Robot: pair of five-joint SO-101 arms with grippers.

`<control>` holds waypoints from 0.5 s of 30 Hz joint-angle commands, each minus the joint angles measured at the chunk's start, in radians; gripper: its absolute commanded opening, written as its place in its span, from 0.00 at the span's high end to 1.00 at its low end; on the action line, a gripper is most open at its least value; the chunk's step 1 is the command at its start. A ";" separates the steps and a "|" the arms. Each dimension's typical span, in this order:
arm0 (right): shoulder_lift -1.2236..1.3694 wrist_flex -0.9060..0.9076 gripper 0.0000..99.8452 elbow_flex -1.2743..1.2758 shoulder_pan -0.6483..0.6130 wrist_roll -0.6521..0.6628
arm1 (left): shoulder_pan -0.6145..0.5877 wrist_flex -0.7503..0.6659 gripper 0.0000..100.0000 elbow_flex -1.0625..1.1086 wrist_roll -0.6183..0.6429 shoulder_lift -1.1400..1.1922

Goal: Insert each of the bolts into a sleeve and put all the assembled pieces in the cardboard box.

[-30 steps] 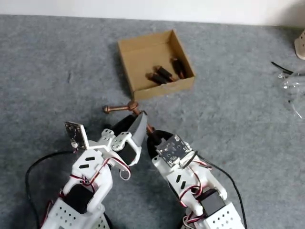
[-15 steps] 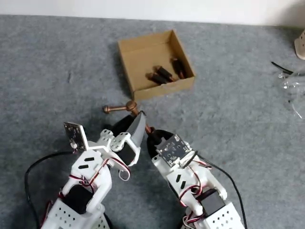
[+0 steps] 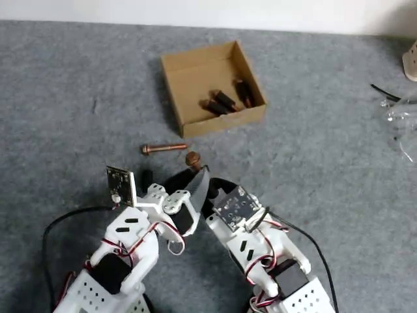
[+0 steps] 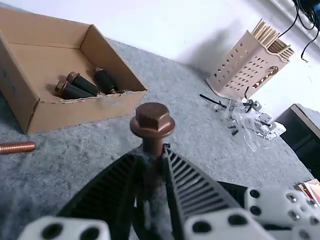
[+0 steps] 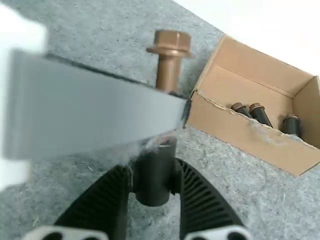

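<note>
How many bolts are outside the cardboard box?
2: one bolt lies on the carpet near the cardboard box; the second bolt stands upright in the left end effector. The arms may hide more.

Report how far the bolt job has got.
Done: three assembled pieces lie in the cardboard box. In hand: the left end effector grips a bolt over the sleeve held by the right end effector; whether it is seated is hidden. Left: that piece and the loose bolt on the carpet.

Grey felt tabletop. Open cardboard box sits on it, far side. One loose bolt lies flat near the box's front wall, not touching. Clear plastic bits and a beige slotted holder sit far right.
</note>
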 commanded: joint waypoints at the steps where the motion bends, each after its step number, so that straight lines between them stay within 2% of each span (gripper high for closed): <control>1: -0.015 -0.002 1.00 -0.053 -0.031 -0.009 | 0.047 0.002 0.99 0.013 -0.008 -0.012; 13: -0.015 -0.005 1.00 -0.050 0.024 -0.008 | 0.036 0.002 0.99 0.016 -0.009 -0.012; 15: -0.015 -0.005 1.00 -0.050 0.022 -0.005 | 0.016 -0.002 0.97 0.016 -0.003 -0.012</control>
